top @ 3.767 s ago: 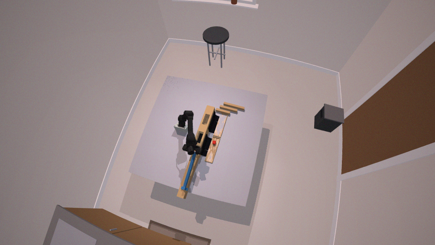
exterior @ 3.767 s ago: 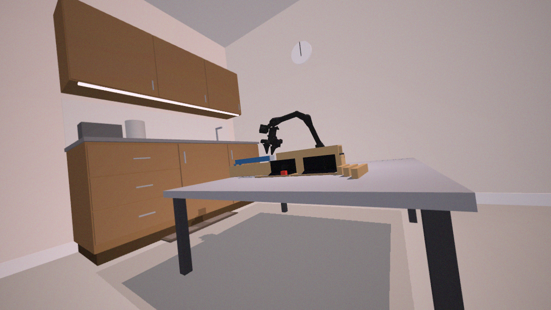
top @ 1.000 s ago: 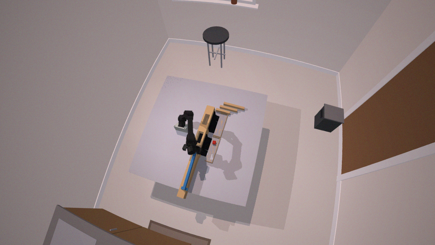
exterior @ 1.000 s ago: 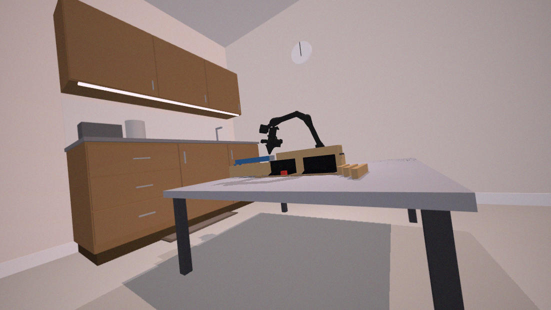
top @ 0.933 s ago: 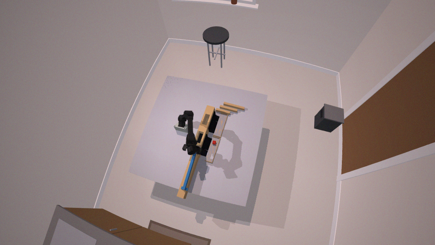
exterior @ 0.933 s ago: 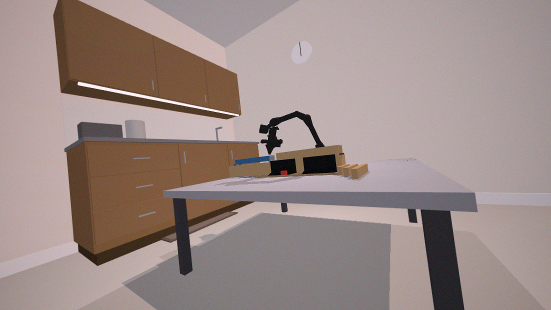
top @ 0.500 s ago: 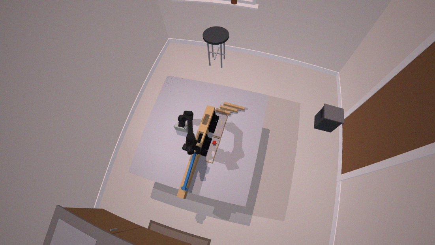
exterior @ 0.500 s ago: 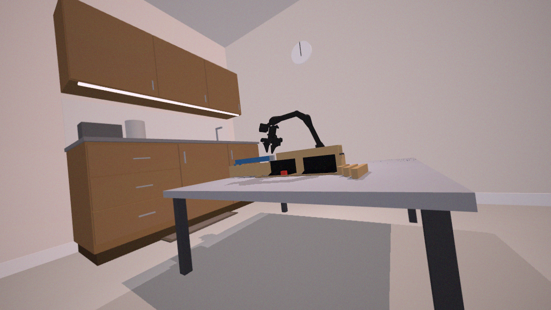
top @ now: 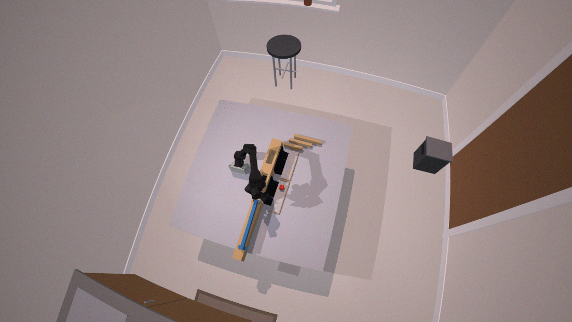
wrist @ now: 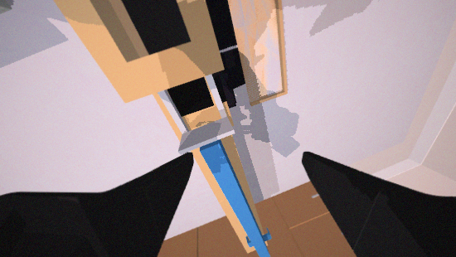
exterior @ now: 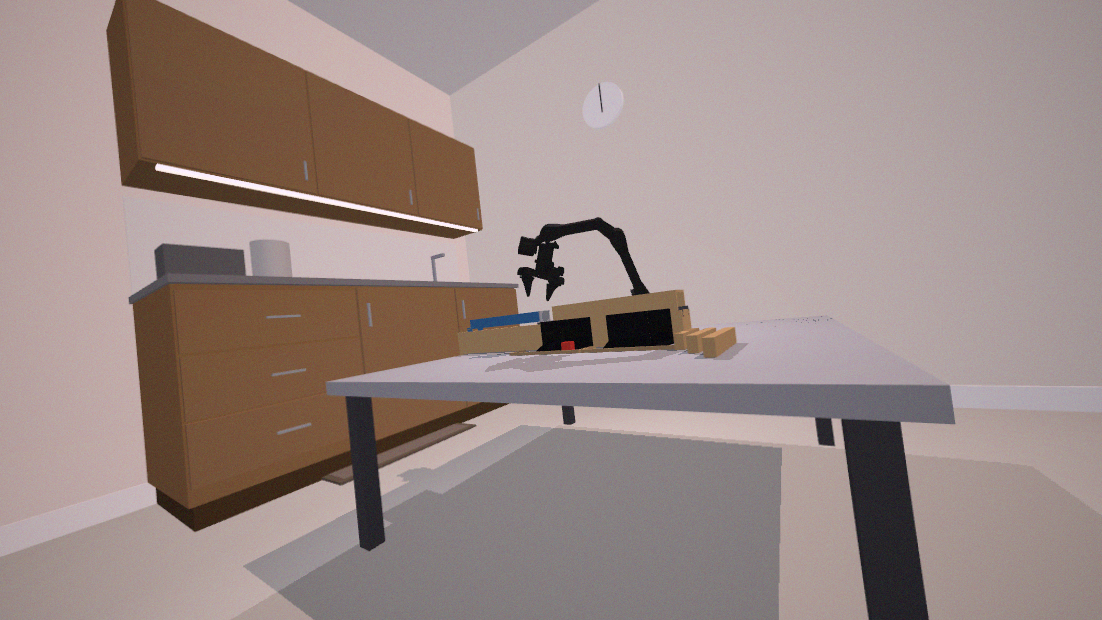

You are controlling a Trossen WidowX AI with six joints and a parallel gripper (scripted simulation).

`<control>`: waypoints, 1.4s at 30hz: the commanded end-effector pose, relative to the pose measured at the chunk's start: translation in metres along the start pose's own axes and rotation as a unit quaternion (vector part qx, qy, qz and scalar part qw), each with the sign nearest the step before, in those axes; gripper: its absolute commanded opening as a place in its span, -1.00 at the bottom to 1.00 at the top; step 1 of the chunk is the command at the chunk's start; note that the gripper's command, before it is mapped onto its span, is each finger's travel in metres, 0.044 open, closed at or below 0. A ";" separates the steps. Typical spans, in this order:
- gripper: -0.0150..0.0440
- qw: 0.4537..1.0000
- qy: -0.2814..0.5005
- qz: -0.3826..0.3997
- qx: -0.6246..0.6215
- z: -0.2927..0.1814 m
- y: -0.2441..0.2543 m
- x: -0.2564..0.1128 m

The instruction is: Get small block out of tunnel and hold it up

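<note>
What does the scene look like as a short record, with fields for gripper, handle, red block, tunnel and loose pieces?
Gripper: open, fingers wide apart, nothing held
Blue handle: sticking out of the tunnel's end, along a wooden track
Red block: beside the tunnel, on its black-panelled side
Tunnel: wooden, with openings in its top
Loose pieces: three wooden bars, side by side near the tunnel's far end from the handle

1 round clock (exterior: 602, 104) hangs on the wall (exterior: 770, 192) beyond the table (exterior: 639, 397).
</note>
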State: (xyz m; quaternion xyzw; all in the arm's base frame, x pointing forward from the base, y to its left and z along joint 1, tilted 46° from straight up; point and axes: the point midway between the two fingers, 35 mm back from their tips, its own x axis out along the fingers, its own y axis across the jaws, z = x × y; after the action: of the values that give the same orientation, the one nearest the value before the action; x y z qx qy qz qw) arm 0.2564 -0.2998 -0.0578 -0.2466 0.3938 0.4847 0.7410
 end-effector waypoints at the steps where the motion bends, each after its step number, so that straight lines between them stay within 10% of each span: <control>1: 1.00 0.986 0.000 -0.002 0.167 0.062 -0.033 0.001; 26: 1.00 0.790 0.008 0.139 0.597 0.209 -0.035 0.094; 42: 1.00 0.787 0.009 0.140 0.601 0.211 -0.035 0.095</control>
State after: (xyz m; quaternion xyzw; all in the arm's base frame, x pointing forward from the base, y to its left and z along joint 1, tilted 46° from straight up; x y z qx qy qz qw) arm 0.3826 -0.1101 -0.0164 0.2932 0.6394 0.2486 0.6658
